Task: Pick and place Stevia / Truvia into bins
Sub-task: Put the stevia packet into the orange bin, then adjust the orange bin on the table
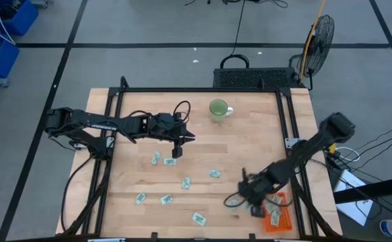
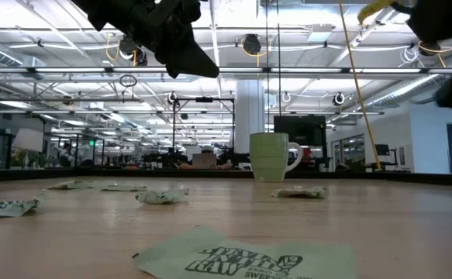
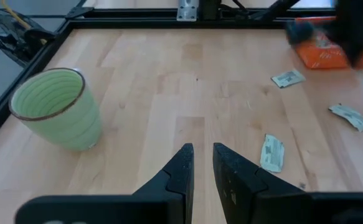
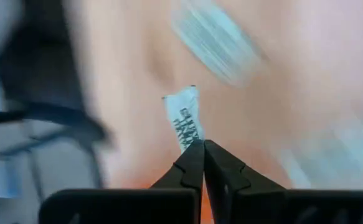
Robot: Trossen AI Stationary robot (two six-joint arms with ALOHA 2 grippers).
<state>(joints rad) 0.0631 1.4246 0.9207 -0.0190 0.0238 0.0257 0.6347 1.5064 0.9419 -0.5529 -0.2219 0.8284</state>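
Several pale green and white Stevia sachets [image 1: 186, 182] lie flat on the wooden table [image 1: 249, 134], most of them in its near half. The orange bin [image 1: 280, 216] stands at the near right corner, with a few sachets inside. Just left of the bin, my right gripper [image 4: 201, 146] is shut on one sachet [image 4: 184, 121]. My left gripper [image 3: 201, 155] hangs above the table's middle left, its fingers a narrow gap apart with nothing between them. It also shows in the high view [image 1: 182, 139]. My right gripper pinches one short end of the sachet [image 4: 192, 140] between its two fingertips. The rest of the sachet sticks out past the tips, in line with the fingers. The fingers slant downward. The sachet appears clear of the table, which is blurred behind it.
A green mug [image 1: 218, 109] stands upright at the far middle of the table. A black frame [image 1: 286, 128] runs along the table's sides. One sachet [image 2: 249, 260] lies close to the low camera. There is bare wood between the mug and the sachets.
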